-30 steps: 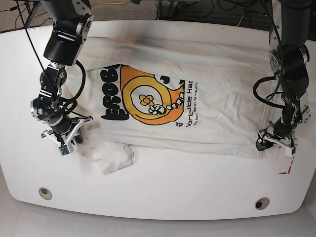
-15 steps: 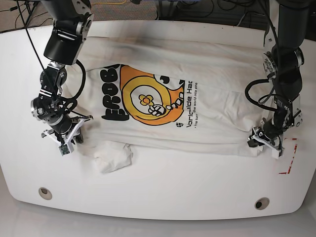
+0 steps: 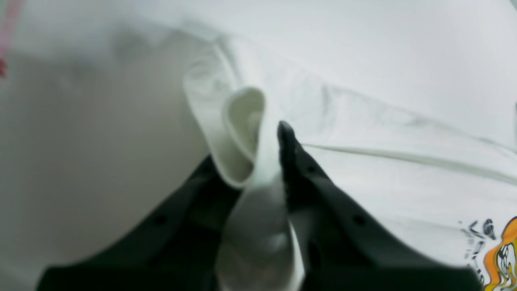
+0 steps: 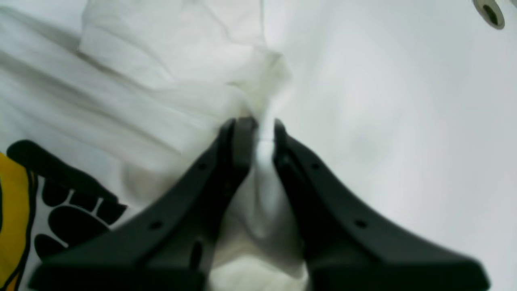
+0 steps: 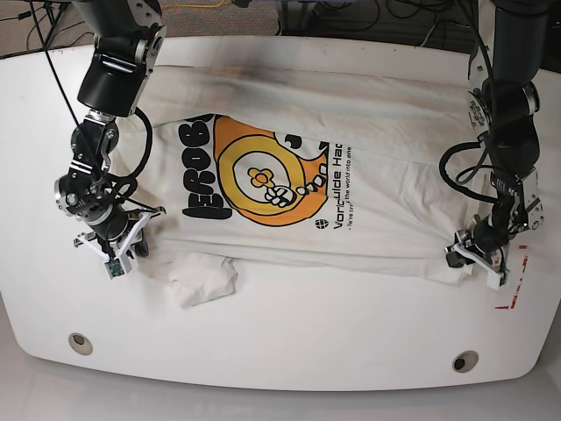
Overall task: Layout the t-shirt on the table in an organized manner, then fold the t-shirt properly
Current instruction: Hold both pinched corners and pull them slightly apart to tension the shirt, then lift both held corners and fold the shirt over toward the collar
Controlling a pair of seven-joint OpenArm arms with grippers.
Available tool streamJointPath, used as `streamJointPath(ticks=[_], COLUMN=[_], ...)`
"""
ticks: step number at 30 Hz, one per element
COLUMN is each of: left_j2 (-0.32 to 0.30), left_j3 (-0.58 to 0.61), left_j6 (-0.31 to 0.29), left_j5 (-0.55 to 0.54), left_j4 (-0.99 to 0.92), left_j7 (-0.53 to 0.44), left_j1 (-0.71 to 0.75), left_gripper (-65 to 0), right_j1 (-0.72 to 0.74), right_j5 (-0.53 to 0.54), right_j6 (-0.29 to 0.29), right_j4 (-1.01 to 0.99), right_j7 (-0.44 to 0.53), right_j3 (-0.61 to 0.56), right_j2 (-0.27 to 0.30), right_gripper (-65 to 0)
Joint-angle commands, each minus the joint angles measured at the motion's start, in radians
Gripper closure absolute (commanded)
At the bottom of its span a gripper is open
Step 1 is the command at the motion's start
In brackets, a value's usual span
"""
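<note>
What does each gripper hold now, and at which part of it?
Both hold the t-shirt. The left gripper pinches a fold at its hem corner; the right gripper pinches bunched fabric at its edge near the crumpled sleeve.

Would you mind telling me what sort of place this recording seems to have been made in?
Probably a robotics lab or test bench: a white table with grommet holes and red tape marks, loose cables on the floor behind it, and two arms working a t-shirt.
</note>
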Motion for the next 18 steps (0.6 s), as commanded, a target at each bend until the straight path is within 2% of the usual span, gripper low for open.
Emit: streamJointPath(ticks=[1,8,14,18], left_j2=[-0.016,-0.016,-0.016,-0.015], left_j3=[-0.004,-0.006,-0.02,-0.075], left_j6=[-0.038,-0.095,-0.1,-0.107], left_j5=[-0.017,-0.017,-0.017,-0.017], left_j4=[0.074,0.221,0.37,0.474], left_j7=[-0.005,0.116,0.201,0.257], left_j1=[-0.012,-0.001,0.052,0.098], left_gripper=[-1.8,-1.7,-1.7,-1.7], right_j1=[0.045,0.056,0.044,-0.004], right_j5=[0.004,0.004,0.004,0.011], right_j6=[-0.006,-0.006,-0.006,-0.006], right_j4=[0.041,0.058,0.133,0.216], right_j7=[0.018,0.016,0.013,-0.036], right_j3=[0.002,0.002,0.002,0.002], right_j2=[0.019,0.021,0.019,0.018], right_gripper=[-5.7,-5.7,-5.7,-5.7])
